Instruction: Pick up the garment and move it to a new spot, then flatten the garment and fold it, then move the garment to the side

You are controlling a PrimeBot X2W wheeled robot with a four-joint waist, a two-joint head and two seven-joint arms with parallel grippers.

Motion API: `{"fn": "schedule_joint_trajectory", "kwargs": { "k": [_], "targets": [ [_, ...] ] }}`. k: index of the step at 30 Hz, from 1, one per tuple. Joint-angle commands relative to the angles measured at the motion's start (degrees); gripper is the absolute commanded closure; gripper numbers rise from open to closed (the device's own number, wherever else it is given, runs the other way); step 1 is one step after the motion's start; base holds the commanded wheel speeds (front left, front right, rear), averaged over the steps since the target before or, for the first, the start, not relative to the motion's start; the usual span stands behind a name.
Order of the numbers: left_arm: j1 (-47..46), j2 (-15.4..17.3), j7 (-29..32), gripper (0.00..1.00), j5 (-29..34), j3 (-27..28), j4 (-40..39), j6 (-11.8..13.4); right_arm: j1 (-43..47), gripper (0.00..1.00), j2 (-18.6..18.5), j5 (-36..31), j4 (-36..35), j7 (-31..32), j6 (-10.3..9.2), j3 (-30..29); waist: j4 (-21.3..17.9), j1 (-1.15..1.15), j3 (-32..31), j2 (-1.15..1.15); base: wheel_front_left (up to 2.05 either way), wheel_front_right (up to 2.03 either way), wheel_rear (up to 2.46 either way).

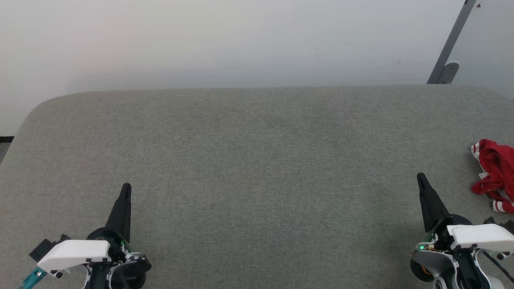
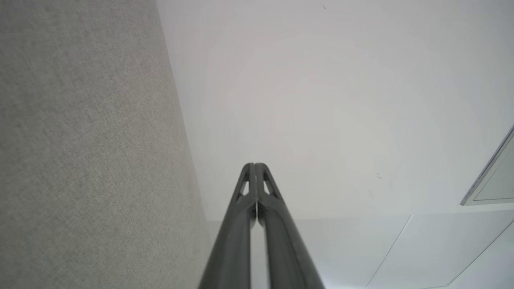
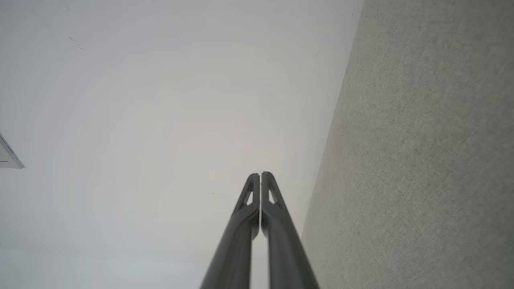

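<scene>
One wide grey table (image 1: 257,160) carries the garment (image 1: 494,168), bunched far to the right, near the right gripper (image 1: 421,176). That and the left gripper (image 1: 126,186) are both clenched on nothing. Such a heap fits awaiting pick-up or already set aside; any grasp needs jaws parted over a raised fold.

**Bare lab-style test room**

Plain and stripped back here: a grey fabric-covered worktop (image 1: 257,132) with rounded corners, a blank white wall (image 1: 200,40) behind it, and a slanted grey metal strut (image 1: 451,40) at the far right.
</scene>
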Motion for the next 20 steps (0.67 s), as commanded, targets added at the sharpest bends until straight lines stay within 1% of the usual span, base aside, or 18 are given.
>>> {"fn": "schedule_joint_trajectory", "kwargs": {
  "k": [1, 20],
  "targets": [
    [-0.74, 0.10, 0.23, 1.00, -0.11, 0.14, -0.02, 0.10, -0.26, 1.00, 0.12, 0.20, 0.16, 0.06, 0.02, -0.07, 0.00, 0.00, 0.00, 0.00, 0.00, 0.00, 0.00],
    [-0.74, 0.09, 0.24, 1.00, -0.10, 0.14, -0.03, 0.10, -0.26, 1.00, 0.12, 0.20, 0.16, 0.06, 0.02, -0.06, 0.00, 0.00, 0.00, 0.00, 0.00, 0.00, 0.00]
  ]
}}
